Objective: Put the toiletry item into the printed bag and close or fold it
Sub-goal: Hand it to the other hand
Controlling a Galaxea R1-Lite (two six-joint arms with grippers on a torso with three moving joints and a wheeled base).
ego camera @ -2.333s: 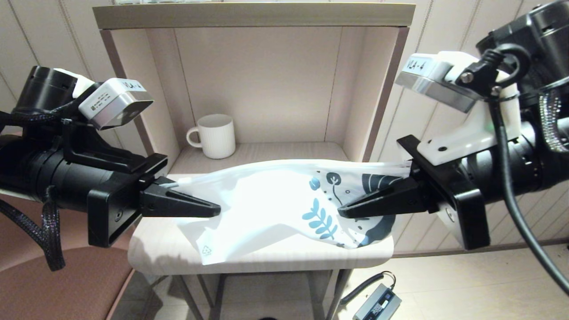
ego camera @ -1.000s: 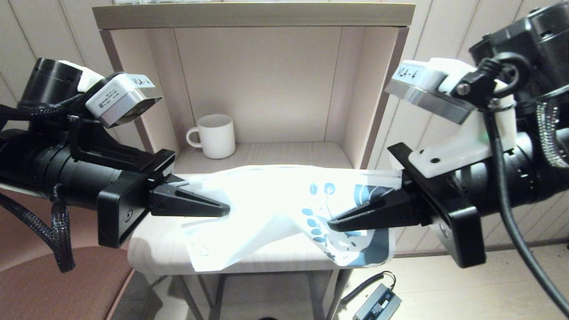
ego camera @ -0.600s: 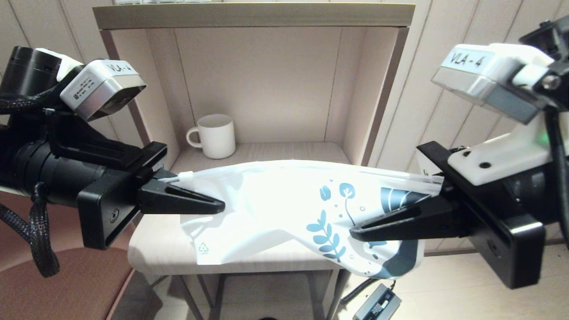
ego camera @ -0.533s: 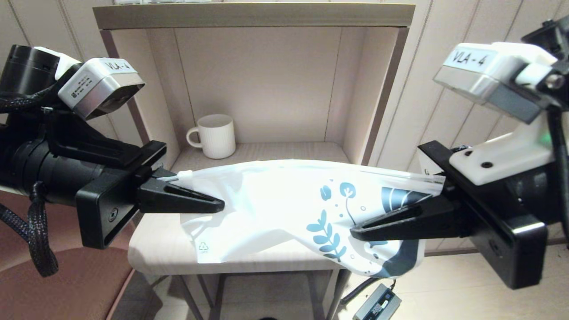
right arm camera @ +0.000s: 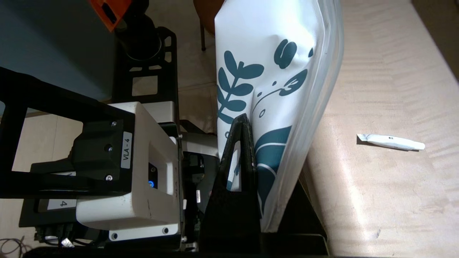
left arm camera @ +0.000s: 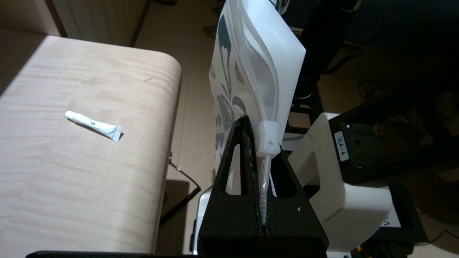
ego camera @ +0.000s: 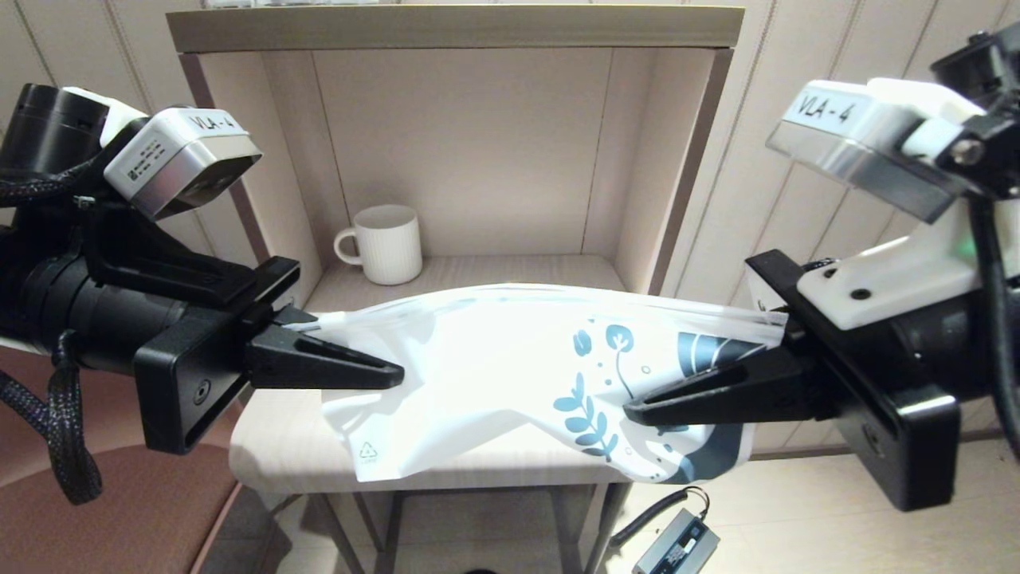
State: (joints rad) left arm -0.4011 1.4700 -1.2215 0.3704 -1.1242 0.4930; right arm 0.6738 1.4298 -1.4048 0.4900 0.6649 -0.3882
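Note:
The printed bag (ego camera: 494, 359), white with blue leaves at its right end, hangs stretched between both grippers above the table (ego camera: 279, 446). My left gripper (ego camera: 396, 372) is shut on the bag's zip edge just behind the white slider (left arm camera: 267, 138). My right gripper (ego camera: 629, 410) is shut on the bag's printed end (right arm camera: 272, 71). The toiletry item, a small white tube (left arm camera: 93, 125), lies on the tabletop outside the bag; the right wrist view also shows the tube (right arm camera: 391, 142). In the head view the bag hides it.
A white ribbed mug (ego camera: 386, 243) stands at the back left inside the open wooden cubby (ego camera: 478, 151). A brown chair seat (ego camera: 119, 518) is at lower left. A grey power brick (ego camera: 677, 546) with its cable lies on the floor under the table's right edge.
A second ago the bag sagged between the grippers. The right gripper then pulled away to the right and drew it taut. Over the last half second it eased slightly back left.

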